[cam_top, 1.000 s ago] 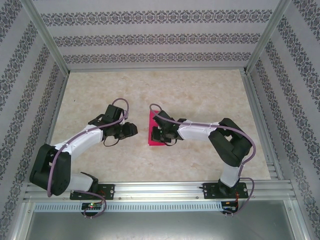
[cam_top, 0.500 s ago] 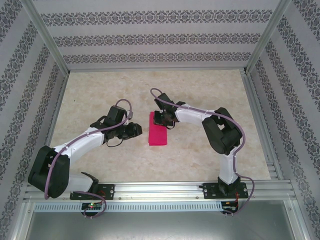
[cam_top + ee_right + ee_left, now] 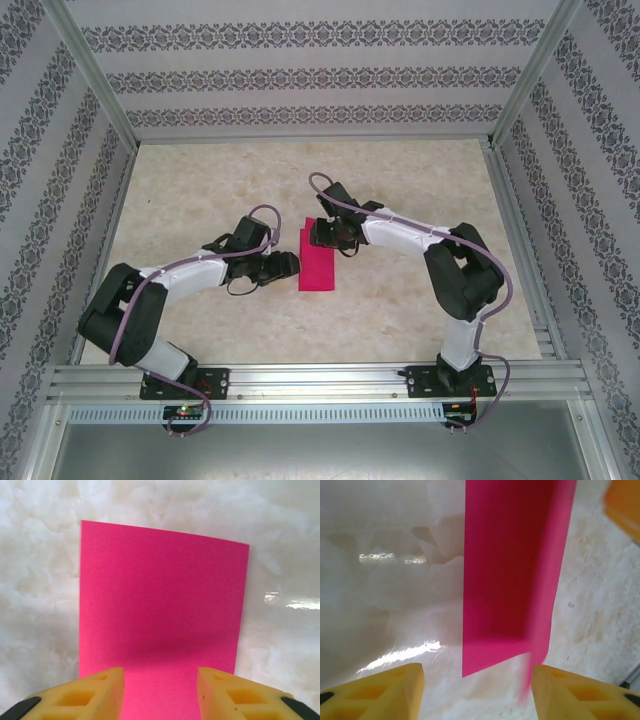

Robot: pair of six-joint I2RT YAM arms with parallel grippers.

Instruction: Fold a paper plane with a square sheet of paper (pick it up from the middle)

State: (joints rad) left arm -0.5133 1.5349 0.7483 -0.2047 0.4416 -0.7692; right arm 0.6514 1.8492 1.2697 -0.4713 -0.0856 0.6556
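The magenta-pink sheet of paper [image 3: 318, 258] lies on the table as a narrow rectangle, folded in half with its upper flap standing up; a paper plane is out of view. My left gripper [image 3: 291, 265] is open at the sheet's left edge, low over the table. In the left wrist view the sheet [image 3: 510, 570] runs away from between the yellow fingers [image 3: 385, 690]. My right gripper [image 3: 322, 237] is open over the sheet's far end. In the right wrist view the sheet [image 3: 160, 595] reaches in between its fingertips [image 3: 240, 695]. Neither gripper holds anything.
The marbled beige table [image 3: 200, 190] is walled by patterned panels and a metal frame [image 3: 95, 110]. The right gripper's yellow finger [image 3: 625, 505] shows at the top right of the left wrist view. The two grippers are close together around the sheet.
My right gripper moved from over the sheet's near part to its far end. My left gripper slid right, up to the sheet's left edge.
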